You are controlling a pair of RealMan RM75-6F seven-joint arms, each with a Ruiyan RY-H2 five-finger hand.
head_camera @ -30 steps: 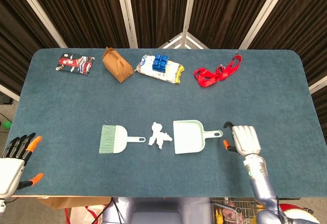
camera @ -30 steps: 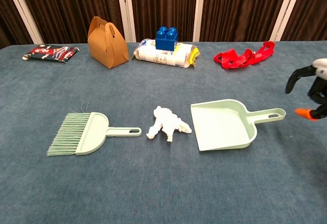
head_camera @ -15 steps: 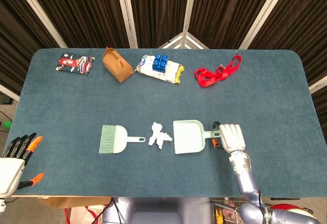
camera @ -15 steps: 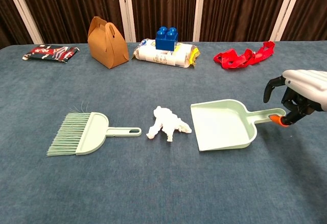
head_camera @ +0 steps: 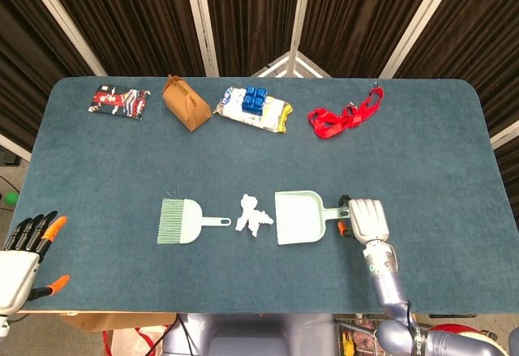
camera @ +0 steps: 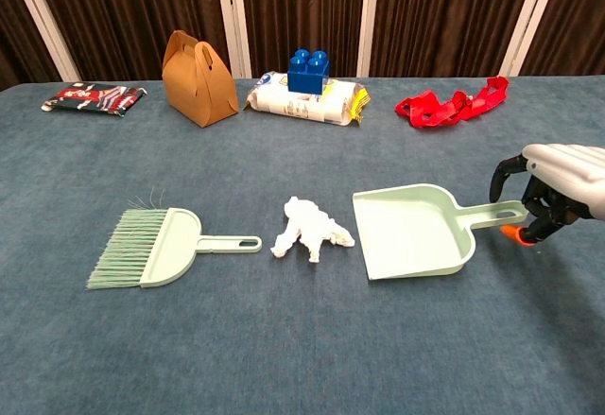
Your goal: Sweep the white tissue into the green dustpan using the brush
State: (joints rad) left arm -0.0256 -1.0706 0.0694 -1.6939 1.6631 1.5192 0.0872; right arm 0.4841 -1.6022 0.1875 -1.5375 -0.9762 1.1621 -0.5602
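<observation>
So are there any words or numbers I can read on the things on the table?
None can be read.
Red and black packet: has printing, too blurred to read.
White wrapped pack under the blue block: markings too small to read.
Brown box, brush, dustpan: no writing visible.

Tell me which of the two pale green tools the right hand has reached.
The dustpan: the right hand sits at its handle end. The brush lies untouched left of the tissue.

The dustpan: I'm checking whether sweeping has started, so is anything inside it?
Nothing lies inside the green dustpan; its tray shows bare. The white tissue lies on the table beside its open edge. The right hand covers the handle's end.
</observation>
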